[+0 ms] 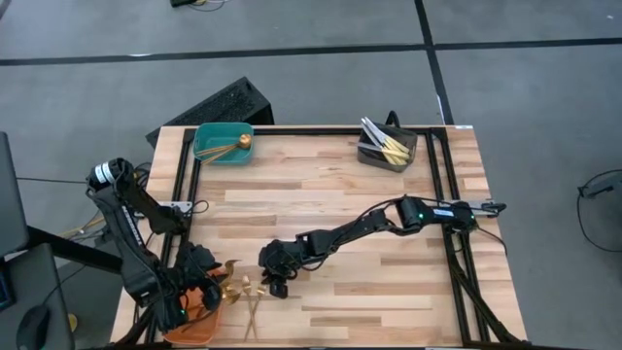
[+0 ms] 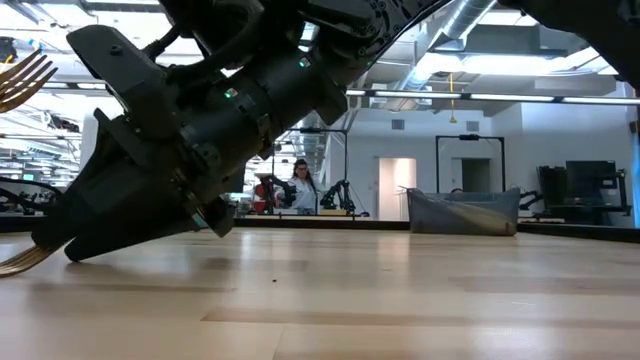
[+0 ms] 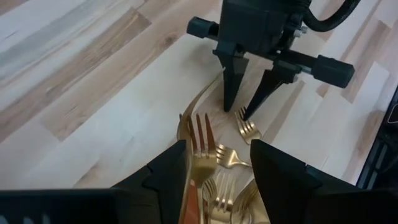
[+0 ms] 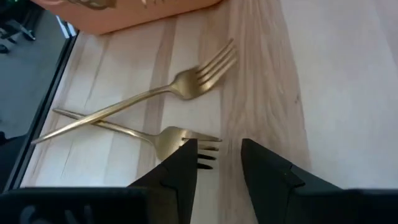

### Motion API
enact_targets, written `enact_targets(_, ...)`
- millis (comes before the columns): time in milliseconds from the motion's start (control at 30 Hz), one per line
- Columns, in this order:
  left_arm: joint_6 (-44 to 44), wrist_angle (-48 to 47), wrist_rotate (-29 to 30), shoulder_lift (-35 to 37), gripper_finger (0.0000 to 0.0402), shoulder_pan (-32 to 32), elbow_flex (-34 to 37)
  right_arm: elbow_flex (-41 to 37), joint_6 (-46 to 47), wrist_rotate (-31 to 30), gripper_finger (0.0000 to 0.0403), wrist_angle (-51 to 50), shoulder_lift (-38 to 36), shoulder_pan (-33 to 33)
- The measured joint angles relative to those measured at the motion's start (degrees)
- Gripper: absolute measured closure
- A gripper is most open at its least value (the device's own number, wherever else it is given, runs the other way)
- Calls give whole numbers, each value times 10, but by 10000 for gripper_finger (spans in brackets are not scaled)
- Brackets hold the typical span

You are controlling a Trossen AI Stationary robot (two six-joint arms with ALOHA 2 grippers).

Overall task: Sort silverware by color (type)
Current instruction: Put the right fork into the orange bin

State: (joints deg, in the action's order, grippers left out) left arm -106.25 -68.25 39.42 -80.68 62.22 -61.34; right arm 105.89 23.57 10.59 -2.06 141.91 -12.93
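**Both grippers low at the table's near-left corner, over gold forks**

The right arm reaches across the wooden table [image 1: 389,262] from its right edge, stretched long and low, its gripper [image 1: 276,280] tipped down near the front-left corner. Its fingers [image 3: 231,84] stand parted, tips at the boards, straddling the tines of one gold fork [image 4: 163,140]. That fork lies crossed with a second fork [image 4: 186,84], their handles forming an X just beside the orange bin [image 1: 194,326].

The left arm folds down from the table's left edge, its gripper [image 1: 216,282] above the orange bin. It is part open around several gold forks [image 3: 199,155], tines pointing outward, with more forks [image 3: 227,186] heaped beneath.

Well apart, along the far edge, the teal bin [image 1: 222,142] holds gold pieces and the dark grey bin [image 1: 387,148] holds knives [image 1: 381,141].
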Motion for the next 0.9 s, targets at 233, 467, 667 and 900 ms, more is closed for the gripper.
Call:
enact_targets(233,2,0,1,0,237,0,0,0,-14,16,302,-4,0,-2)
enact_targets(467,9,-1,17,0,237,0,0,0,-32,27,381,-2,-3,-2)
enact_targets(667,39,8,52,0,237,-1,0,-1,-86,-53,382,-61,-54,4)
enact_targets(900,154,74,55,0,237,-44,0,-2,-166,-158,384,-163,-149,3)
